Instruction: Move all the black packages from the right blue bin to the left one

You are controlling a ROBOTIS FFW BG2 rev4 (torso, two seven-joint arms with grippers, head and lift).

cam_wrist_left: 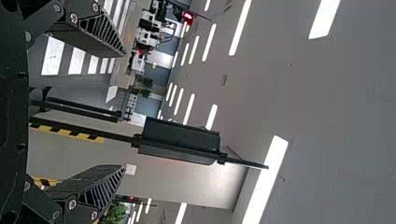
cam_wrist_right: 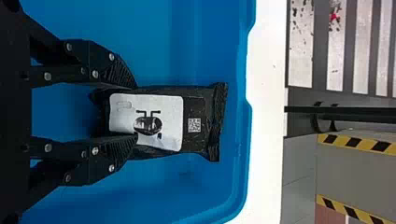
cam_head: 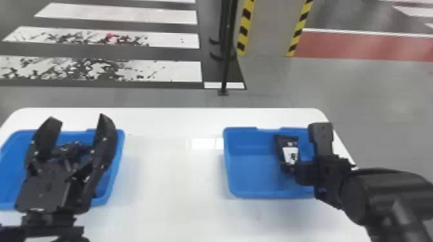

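Looks like the grab step to me: right jaws (cam_wrist_right: 134, 112) seem clamped on the sides of the black package (cam_wrist_right: 198, 107), which is in the right bin (cam_head: 270, 194). Next I'd lift it straight up past the rim, then carry it across to the left bin (cam_head: 120, 144). Left jaws (cam_head: 78, 119) are wide apart over that bin, so they'd need to make room first.

Before me is the white rectangular worktop (cam_head: 170, 180). One blue rectangular plastic bin (cam_head: 117, 157) lies by its left edge, another blue rectangular plastic bin (cam_head: 251, 194) towards its right edge. The black rectangular package (cam_head: 286, 143) is in the right bin, towards its far wall. A slim black post (cam_head: 227, 67) stands beyond the worktop's far edge.
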